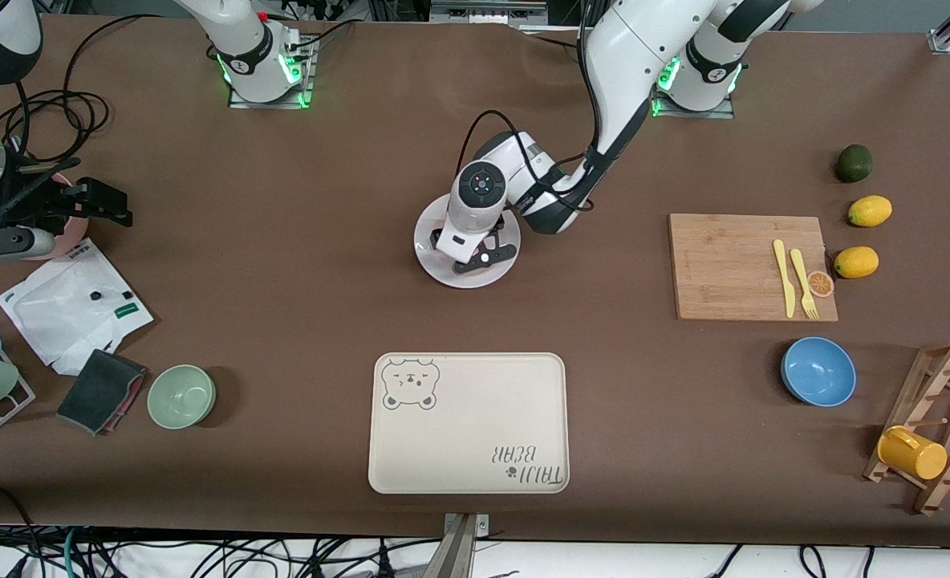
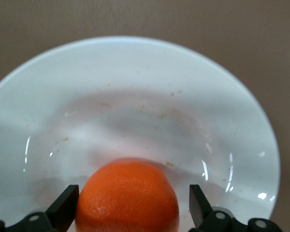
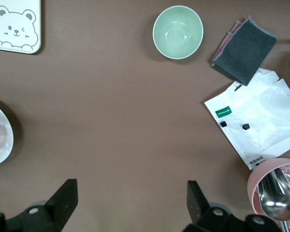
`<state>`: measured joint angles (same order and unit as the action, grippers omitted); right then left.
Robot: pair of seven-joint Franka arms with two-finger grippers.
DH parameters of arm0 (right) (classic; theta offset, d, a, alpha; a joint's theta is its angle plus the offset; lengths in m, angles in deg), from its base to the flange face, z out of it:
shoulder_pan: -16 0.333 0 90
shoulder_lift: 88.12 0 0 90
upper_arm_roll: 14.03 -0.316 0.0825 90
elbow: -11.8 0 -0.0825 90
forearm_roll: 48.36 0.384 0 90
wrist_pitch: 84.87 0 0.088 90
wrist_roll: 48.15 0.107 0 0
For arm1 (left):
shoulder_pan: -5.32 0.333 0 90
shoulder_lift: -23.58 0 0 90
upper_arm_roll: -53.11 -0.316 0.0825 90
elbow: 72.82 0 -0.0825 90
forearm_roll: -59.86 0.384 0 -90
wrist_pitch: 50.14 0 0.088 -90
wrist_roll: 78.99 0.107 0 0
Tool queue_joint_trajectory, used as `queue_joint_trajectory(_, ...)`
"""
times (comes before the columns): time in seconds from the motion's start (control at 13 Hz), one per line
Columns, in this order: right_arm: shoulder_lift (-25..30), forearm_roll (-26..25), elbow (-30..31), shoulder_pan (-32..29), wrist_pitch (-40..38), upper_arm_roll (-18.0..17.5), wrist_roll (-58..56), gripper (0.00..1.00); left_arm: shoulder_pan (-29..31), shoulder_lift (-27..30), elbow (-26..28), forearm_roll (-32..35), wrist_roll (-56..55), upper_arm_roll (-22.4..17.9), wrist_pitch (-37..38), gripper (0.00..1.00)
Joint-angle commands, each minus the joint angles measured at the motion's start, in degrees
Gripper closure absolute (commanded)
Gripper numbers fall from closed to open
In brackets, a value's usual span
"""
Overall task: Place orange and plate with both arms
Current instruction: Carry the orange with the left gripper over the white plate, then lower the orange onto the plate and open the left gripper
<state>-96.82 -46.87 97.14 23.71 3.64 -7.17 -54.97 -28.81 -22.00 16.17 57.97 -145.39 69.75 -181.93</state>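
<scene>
Orange on the plate — both grippers open

The small round red-orange fruit (image 2: 127, 195) sits on the round glossy white plate (image 1: 431, 237) mid-bench, between the left gripper's (image 2: 130, 205) spread fingers, just released. The right gripper (image 3: 130, 203) waits over the bench's right-arm end — fingers wide, empty.

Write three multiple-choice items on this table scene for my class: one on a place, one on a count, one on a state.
1. Where is the orange?
A. on the white plate
B. on the cutting board
C. in the blue bowl

2. How many yellow lemons lie beside the cutting board?
A. one
B. two
C. four

3. How is the left gripper?
A. shut on the orange
B. open around the orange
C. clamping the plate's rim

Key: 1 A, the orange rests on the plate; 2 B, one lemon and another; 3 B, a gap shows beside one finger.
</scene>
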Motion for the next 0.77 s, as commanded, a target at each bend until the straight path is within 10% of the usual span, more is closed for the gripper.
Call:
queue_joint_trajectory(0.0,-0.3,0.3,-0.9,-0.8,-0.5,-0.1,-0.1,0.0,1.8,3.6,-0.8,-0.1,-0.4,-0.3,2.8,0.0)
queue_joint_trajectory(0.69,-1.9,0.1,-0.7,0.0,-0.8,-0.3,0.4,0.0,17.1,18.8,-0.8,0.1,23.6,-0.2,24.7,0.0)
